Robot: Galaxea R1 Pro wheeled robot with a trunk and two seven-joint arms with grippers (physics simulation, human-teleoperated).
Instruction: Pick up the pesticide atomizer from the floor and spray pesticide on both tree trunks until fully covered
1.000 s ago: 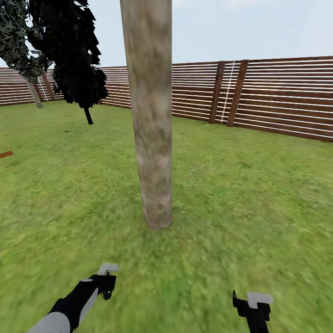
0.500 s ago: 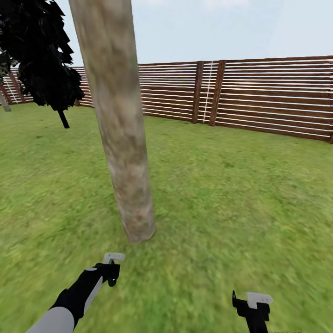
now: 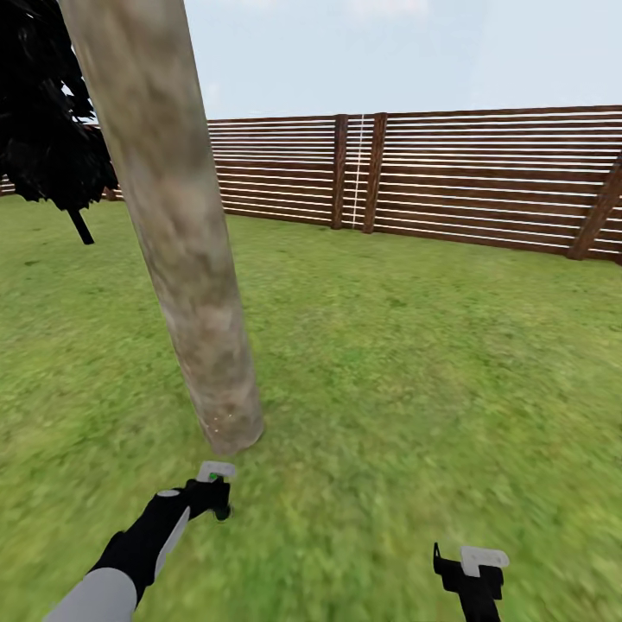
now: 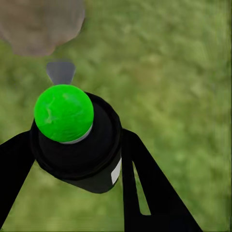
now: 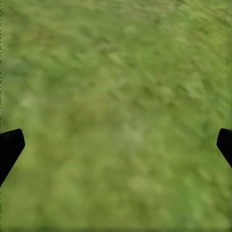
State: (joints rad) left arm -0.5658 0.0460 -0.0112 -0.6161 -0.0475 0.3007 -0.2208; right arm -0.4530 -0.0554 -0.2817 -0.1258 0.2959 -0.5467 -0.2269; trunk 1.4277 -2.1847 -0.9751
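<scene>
A thick, mottled beige-grey tree trunk (image 3: 194, 302) leans up out of the lawn just ahead on the left. My left gripper (image 3: 214, 499) is low, right in front of the trunk's base (image 4: 36, 24). It is shut on the pesticide atomizer (image 4: 77, 145), a small black bottle whose round top shows bright green, with a grey nozzle tip (image 4: 60, 71) pointing at the trunk's foot. My right gripper (image 3: 473, 574) hangs over bare grass at the lower right, open, with both fingertips (image 5: 9, 147) wide apart and nothing between them.
Green lawn (image 3: 415, 363) spreads all around. A brown horizontal-slat fence (image 3: 449, 177) runs across the back and right. A dark narrow conifer (image 3: 43, 130) stands behind the trunk at the far left.
The view has swung, so the trunk now sits further left and nearer. My left gripper has reached forward toward the trunk's base. The right gripper holds its place.
</scene>
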